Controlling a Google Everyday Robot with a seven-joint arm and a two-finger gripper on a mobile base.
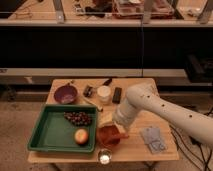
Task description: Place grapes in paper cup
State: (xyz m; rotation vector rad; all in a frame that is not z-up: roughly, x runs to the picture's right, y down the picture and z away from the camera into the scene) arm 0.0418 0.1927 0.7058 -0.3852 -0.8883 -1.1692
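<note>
The grapes [77,118], a dark purple-brown bunch, lie in the far right part of the green tray [47,131]. The paper cup [104,94], short and cream-white, stands upright at the back middle of the wooden table, beyond the tray. My white arm reaches in from the right. My gripper [120,132] hangs low over the red-brown bowl [107,136], to the right of the tray, about a hand's width right of the grapes and in front of the cup. I see nothing in it.
A yellow-red apple [81,136] lies in the tray near its front right corner. A purple bowl [65,93] stands back left. A clear glass [104,158] stands at the front edge. A black bar [117,95], a small dark item [88,91] and a grey packet [153,138] lie around.
</note>
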